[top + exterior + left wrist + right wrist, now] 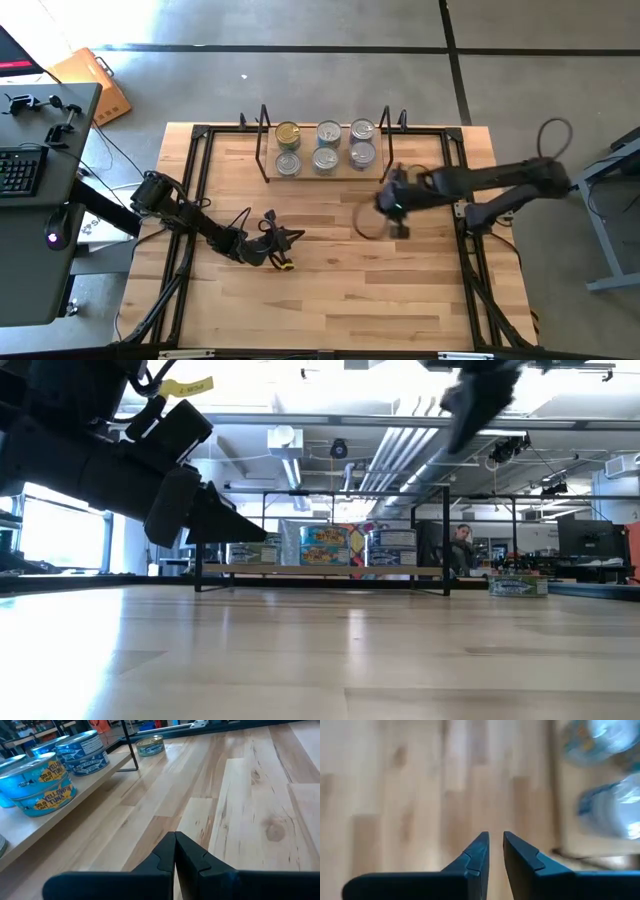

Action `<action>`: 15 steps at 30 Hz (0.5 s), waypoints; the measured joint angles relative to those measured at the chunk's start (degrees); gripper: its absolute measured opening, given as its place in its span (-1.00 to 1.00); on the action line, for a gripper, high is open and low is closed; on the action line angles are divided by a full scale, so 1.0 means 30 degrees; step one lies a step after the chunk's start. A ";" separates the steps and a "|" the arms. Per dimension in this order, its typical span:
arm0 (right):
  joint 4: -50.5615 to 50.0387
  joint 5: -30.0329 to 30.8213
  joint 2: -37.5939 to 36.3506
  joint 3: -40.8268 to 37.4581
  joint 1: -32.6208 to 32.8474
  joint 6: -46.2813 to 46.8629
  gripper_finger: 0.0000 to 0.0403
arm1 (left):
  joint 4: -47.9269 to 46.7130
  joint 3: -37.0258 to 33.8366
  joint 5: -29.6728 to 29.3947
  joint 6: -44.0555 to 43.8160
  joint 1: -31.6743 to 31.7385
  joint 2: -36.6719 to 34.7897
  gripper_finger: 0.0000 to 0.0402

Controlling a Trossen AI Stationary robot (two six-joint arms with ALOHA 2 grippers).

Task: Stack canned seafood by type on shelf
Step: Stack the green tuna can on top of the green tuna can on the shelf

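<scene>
One stray tuna tin lies beyond the shelf's end; your empty right hand, fingers narrowly apart, could clip the stacked tins swinging past.

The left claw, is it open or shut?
Shut. The left claw has its two dark fingers pressed together with nothing between them, above bare table.

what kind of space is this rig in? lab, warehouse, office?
Most likely an open-plan robotics lab or workshop. The low view shows an exposed ceiling with ducts and a person at benches behind the table. The high view shows a bare concrete floor and a desk with a keyboard beside the rig.
</scene>
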 joint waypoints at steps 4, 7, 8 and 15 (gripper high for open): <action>-0.0317 0.0295 -0.2936 -0.3390 0.1637 0.3854 -0.77 | 0.0051 0.0000 0.0004 0.0015 0.0000 0.0000 -1.00; -0.1263 0.1764 -0.4968 -0.6188 0.1686 0.7678 -0.77 | 0.0125 0.0000 -0.0003 0.0015 0.0000 0.0000 -1.00; -0.1555 0.2427 -0.5549 -0.7106 0.1468 0.8985 -0.77 | 0.0127 0.0000 -0.0003 0.0020 0.0006 0.0000 -1.00; -0.0158 0.5935 -0.7980 -1.2130 -0.1993 1.5170 -0.77 | 0.0243 0.0000 -0.0008 0.0372 0.0073 0.0000 -1.00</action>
